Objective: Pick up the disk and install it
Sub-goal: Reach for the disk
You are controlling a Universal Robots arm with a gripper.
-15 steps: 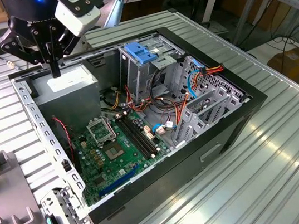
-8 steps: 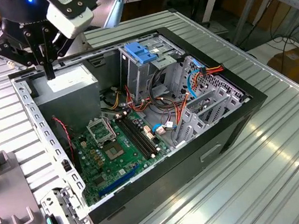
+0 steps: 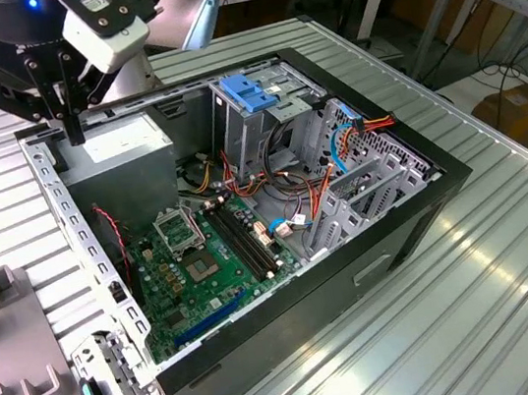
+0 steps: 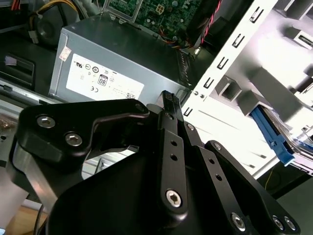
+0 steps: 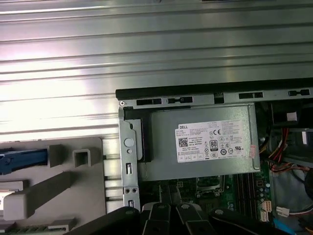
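My gripper [image 3: 73, 135] hangs over the back corner of the open computer case [image 3: 414, 205], at the exterior view's left, just above the grey power supply box [image 3: 122, 144]. Its black fingers [image 4: 168, 100] are shut together with nothing between them. In both wrist views a blue rail [image 5: 22, 160], apparently the side of the disk [image 4: 270, 133], lies on a grey fixture beside the case. The rest of the disk is cut off at the picture's edge. The gripper stands apart from it.
Inside the case are the green motherboard [image 3: 203, 256], loose red and orange cables [image 3: 327, 183] and a metal drive cage with a blue bracket [image 3: 248, 91]. The grey fixture [image 3: 6, 335] sits on the ribbed metal table [image 3: 479, 304] at the exterior view's left.
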